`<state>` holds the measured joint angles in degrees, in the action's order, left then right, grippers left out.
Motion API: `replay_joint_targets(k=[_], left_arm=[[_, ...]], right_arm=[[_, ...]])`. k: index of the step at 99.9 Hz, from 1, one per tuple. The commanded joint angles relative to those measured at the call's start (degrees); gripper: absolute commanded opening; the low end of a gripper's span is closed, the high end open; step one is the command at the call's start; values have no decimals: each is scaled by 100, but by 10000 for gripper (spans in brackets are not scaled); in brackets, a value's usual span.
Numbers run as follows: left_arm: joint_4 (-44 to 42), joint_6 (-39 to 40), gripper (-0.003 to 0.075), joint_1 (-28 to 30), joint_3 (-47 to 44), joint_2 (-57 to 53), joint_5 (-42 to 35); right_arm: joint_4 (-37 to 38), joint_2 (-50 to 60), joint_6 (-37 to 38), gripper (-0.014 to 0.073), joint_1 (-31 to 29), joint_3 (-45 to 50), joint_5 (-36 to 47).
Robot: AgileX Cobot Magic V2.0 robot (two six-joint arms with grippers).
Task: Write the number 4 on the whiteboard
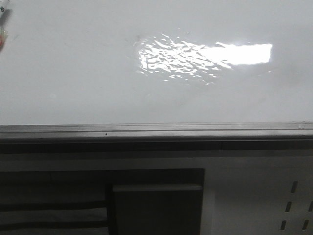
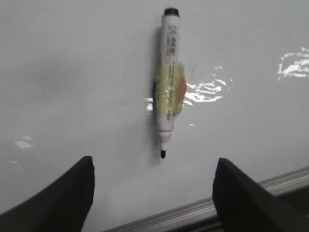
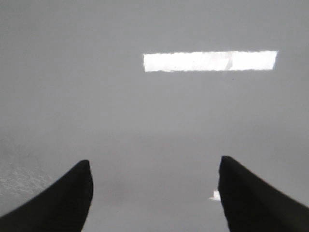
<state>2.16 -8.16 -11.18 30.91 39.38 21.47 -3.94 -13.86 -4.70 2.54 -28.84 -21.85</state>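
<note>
The whiteboard (image 1: 73, 73) is a large glossy white board with rippled glare and a grey metal frame edge (image 1: 156, 131). No number 4 shows on it. In the left wrist view a white marker (image 2: 168, 82) with a yellow and orange band lies flat on the board (image 2: 72, 72), uncapped, its black tip pointing toward my left gripper (image 2: 153, 166). That gripper is open and empty, hovering short of the tip. My right gripper (image 3: 154, 166) is open and empty over bare board (image 3: 154, 121). Neither gripper shows in the front view.
Below the frame in the front view stands a dark grey perforated panel (image 1: 293, 200) with dark openings (image 1: 54, 200). A small coloured object (image 1: 3, 29) sits at the far left edge. The frame edge also shows in the left wrist view (image 2: 193, 212).
</note>
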Motion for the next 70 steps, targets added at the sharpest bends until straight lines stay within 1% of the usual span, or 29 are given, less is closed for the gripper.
replay_joint_targets(k=[1,23,31,49,70], left_arm=[[14,-18,480,-108,210,471,-770],[15,-18,480,-319,210,1475,-1765],[15,-18,467,-397,210,1764,-2063],[-24,-18,386,-401,210,2291,-2563],[-24,-18,294,-401,210,2477,-2975]], right_arm=[[47,-107,-53,490,-39,-186,442],[47,-107,-53,490,-39,-186,313],[47,-107,-53,490,-39,-186,292],[47,-107,-53,490,-39,-186,287],[47,-107,-53,490,-39,-186,287]])
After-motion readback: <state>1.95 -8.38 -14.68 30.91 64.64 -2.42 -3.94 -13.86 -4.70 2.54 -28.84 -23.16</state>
